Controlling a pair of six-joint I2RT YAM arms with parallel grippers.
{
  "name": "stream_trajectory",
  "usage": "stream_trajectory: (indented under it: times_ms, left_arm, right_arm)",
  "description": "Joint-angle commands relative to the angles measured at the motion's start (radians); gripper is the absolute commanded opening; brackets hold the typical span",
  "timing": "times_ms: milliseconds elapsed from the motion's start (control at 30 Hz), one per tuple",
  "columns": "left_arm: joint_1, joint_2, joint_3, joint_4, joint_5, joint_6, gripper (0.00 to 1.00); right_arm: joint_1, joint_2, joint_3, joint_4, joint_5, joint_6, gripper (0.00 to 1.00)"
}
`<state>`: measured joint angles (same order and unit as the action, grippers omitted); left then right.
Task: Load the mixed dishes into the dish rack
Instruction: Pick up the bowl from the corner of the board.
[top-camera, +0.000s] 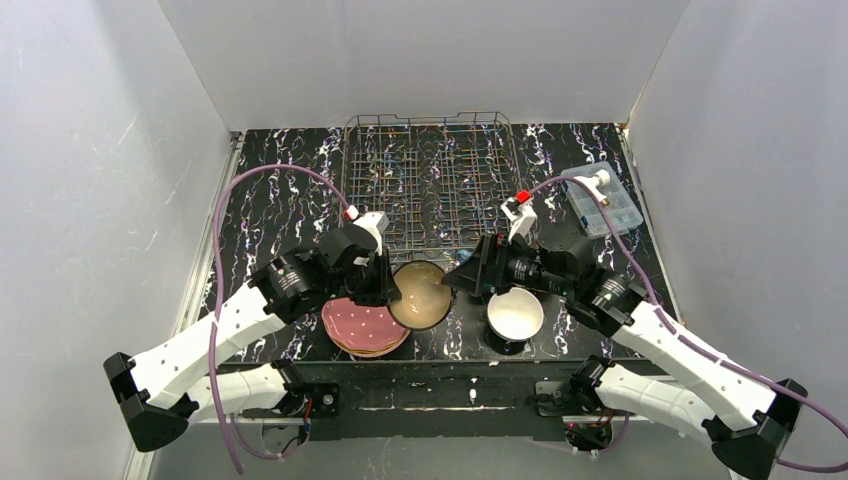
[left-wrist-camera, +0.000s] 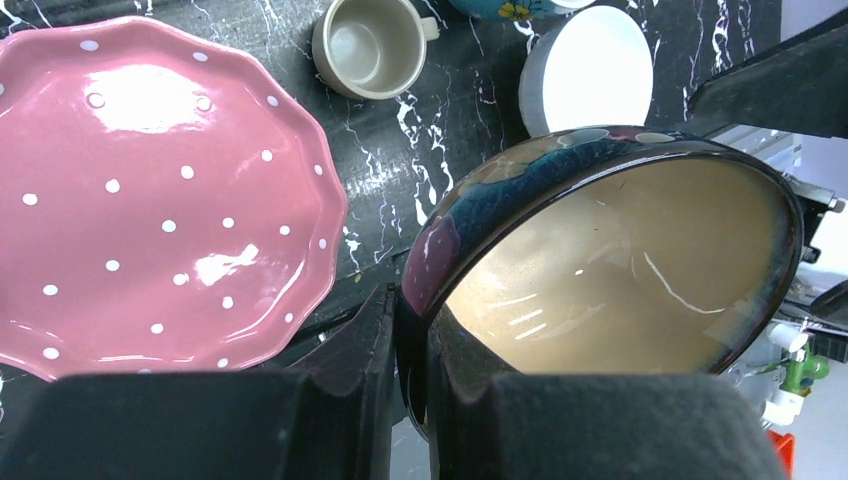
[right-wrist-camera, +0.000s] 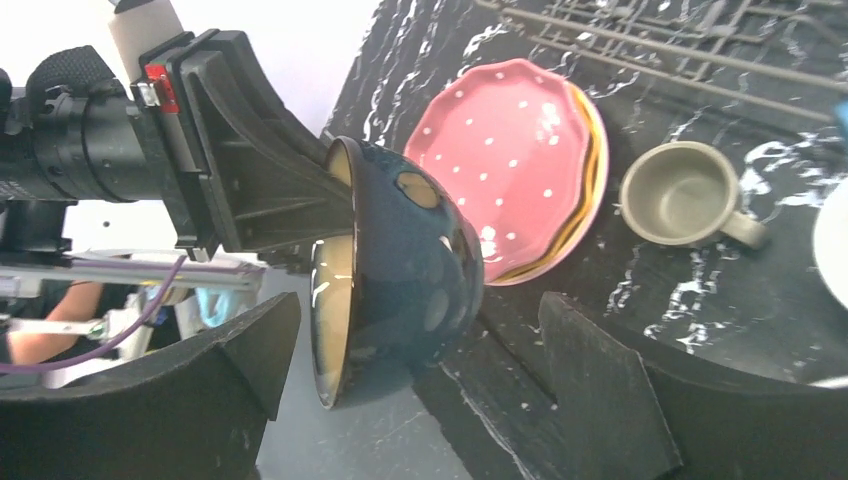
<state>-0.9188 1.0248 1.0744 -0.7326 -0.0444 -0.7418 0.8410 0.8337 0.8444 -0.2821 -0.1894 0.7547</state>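
My left gripper (top-camera: 388, 288) is shut on the rim of a dark blue bowl (top-camera: 420, 296) with a tan inside and holds it tilted on edge above the table; the grip shows in the left wrist view (left-wrist-camera: 437, 335). My right gripper (top-camera: 463, 277) is open, and in the right wrist view (right-wrist-camera: 420, 370) its jaws stand on either side of the bowl (right-wrist-camera: 400, 260) without touching it. A stack of scalloped plates with a pink dotted one on top (top-camera: 365, 328) lies below the left gripper. A white bowl (top-camera: 515, 314) and a grey-olive mug (right-wrist-camera: 685, 195) stand nearby. The dish rack (top-camera: 432, 180) holds no dishes.
A clear plastic box (top-camera: 600, 198) sits at the back right. White walls close in the table on three sides. The edge of a teal bowl (left-wrist-camera: 510, 8) shows beside the mug (left-wrist-camera: 370, 45) in the left wrist view.
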Motion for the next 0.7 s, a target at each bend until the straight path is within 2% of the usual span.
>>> stream_trajectory:
  times_ms: [0,333,667]
  left_arm:
    - [0.016,-0.037,0.035,0.011,0.044,0.027,0.0]
    - [0.024,-0.048,0.05,0.01,0.044,0.028,0.0]
    - [0.024,-0.052,0.098,-0.02,0.076,0.043,0.0]
  right_arm:
    - [0.006,0.029,-0.022,0.188,-0.134,0.078,0.98]
    - [0.037,0.086,-0.086,0.337,-0.154,0.167,0.98]
    - [0.087,0.131,-0.102,0.373,-0.131,0.17,0.98]
